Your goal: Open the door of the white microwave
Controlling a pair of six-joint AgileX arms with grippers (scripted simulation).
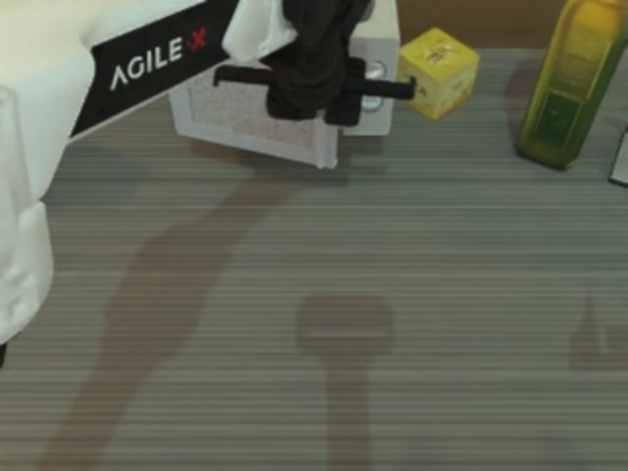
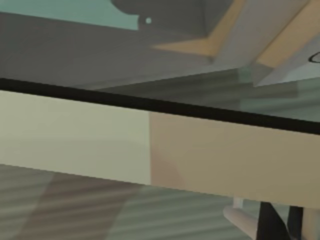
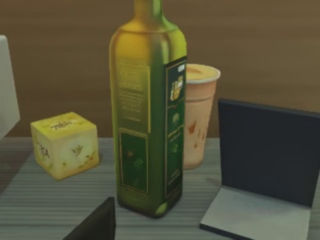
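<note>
The white microwave (image 1: 378, 39) stands at the table's far edge, left of centre, with two silver knobs on its right strip. Its door (image 1: 245, 113), a white panel with a grey mesh window, stands slightly ajar, its right edge swung toward the table's front. My left arm reaches over the door from the left. My left gripper (image 1: 339, 106) is at the door's right edge. In the left wrist view the door's pale edge (image 2: 100, 135) fills the middle, and the left gripper (image 2: 282, 225) is shut on the door's rod handle (image 2: 242, 219). My right gripper (image 3: 105, 222) is parked off to the right.
A yellow cube (image 1: 438, 59) sits just right of the microwave. A tall green bottle (image 1: 574, 78) stands at the far right, with an orange cup (image 3: 200, 115) behind it. A dark upright panel on a grey pad (image 3: 270, 155) is next to them.
</note>
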